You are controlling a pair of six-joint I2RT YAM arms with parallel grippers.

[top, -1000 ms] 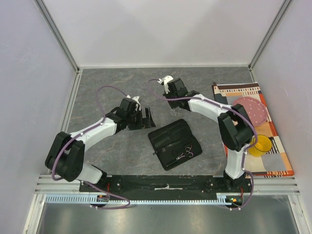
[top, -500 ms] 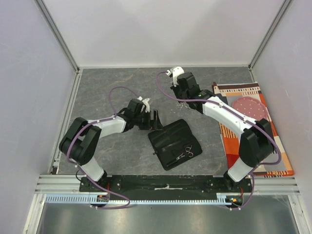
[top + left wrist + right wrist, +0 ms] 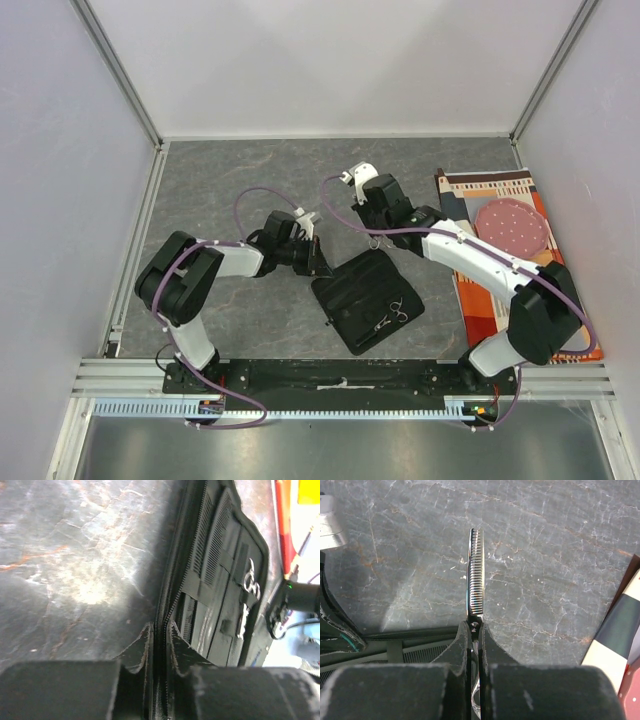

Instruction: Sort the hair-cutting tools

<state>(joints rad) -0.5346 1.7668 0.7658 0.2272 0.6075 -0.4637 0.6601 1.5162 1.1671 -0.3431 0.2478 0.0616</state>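
An open black pouch (image 3: 365, 300) lies on the grey table, with one pair of silver scissors (image 3: 391, 314) tucked in its lower right. My left gripper (image 3: 318, 264) is shut on the pouch's upper left zipper edge (image 3: 161, 605). In the left wrist view, comb teeth (image 3: 204, 530) and the pocketed scissors (image 3: 250, 582) show inside the pouch (image 3: 225, 595). My right gripper (image 3: 374, 228) hangs just above the pouch's top corner, shut on a second pair of scissors (image 3: 475, 570). Their toothed blade sticks out past the fingertips (image 3: 476, 625).
A patterned mat (image 3: 500, 185) with a pink dotted disc (image 3: 512, 224) lies along the right side. Its edge (image 3: 620, 630) shows in the right wrist view. White walls with metal rails enclose the table on three sides.
My left gripper slid right to the pouch's edge and shut on it, and the pouch shifted slightly right. My right arm carried the scissors upwards.
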